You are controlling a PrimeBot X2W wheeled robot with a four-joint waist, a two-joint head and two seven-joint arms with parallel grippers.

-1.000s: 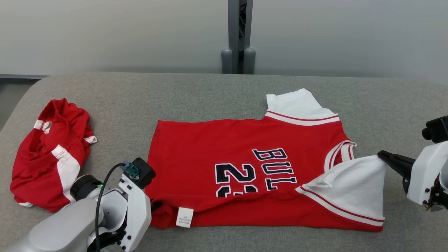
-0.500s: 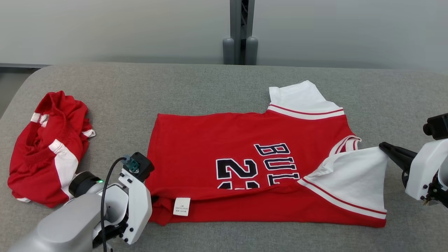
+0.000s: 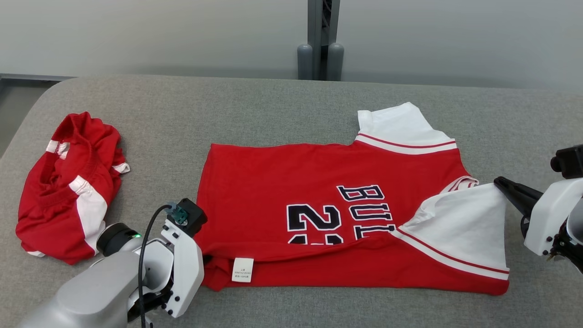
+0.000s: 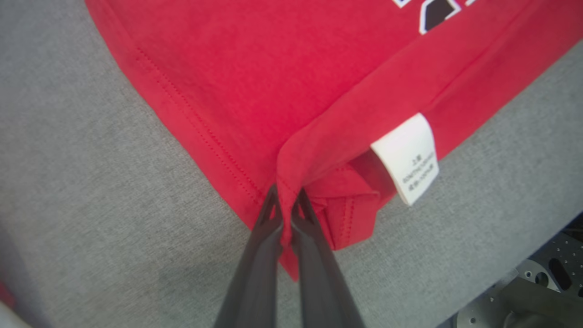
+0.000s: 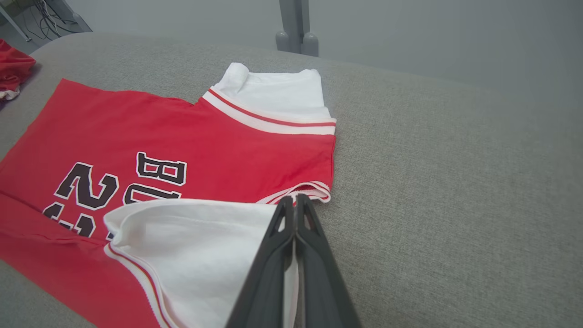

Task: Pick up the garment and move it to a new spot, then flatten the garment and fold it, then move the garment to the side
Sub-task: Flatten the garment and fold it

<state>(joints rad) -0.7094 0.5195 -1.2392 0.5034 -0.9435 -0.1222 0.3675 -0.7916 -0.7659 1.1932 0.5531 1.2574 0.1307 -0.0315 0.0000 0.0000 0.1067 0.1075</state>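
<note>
A red basketball jersey (image 3: 328, 200) with dark lettering lies spread across the middle of a grey padded table (image 3: 255, 114) in the head view, collar end toward the right of the frame. Its lower edge is folded up over the front, so a white care label (image 3: 241, 269) shows at lower centre-left. In the left wrist view, the left gripper (image 4: 286, 196) rises from the bottom centre with its two dark fingers pressed together on a ridge of red cloth at the jersey's hem corner, just left of the label. At the right edge of the head view, the right gripper (image 3: 498, 182) is clamped on the tip of the near white sleeve (image 3: 460, 228), which is lifted off the table and drawn into a taut triangle. In the right wrist view, a sliver of white cloth shows between the closed fingers. The far white sleeve (image 3: 401, 127) lies flat toward the upper right. A second, crumpled red and white garment (image 3: 68, 191) sits well apart at the left of the frame. A grey post (image 3: 321, 41) stands behind the table at top centre.
</note>
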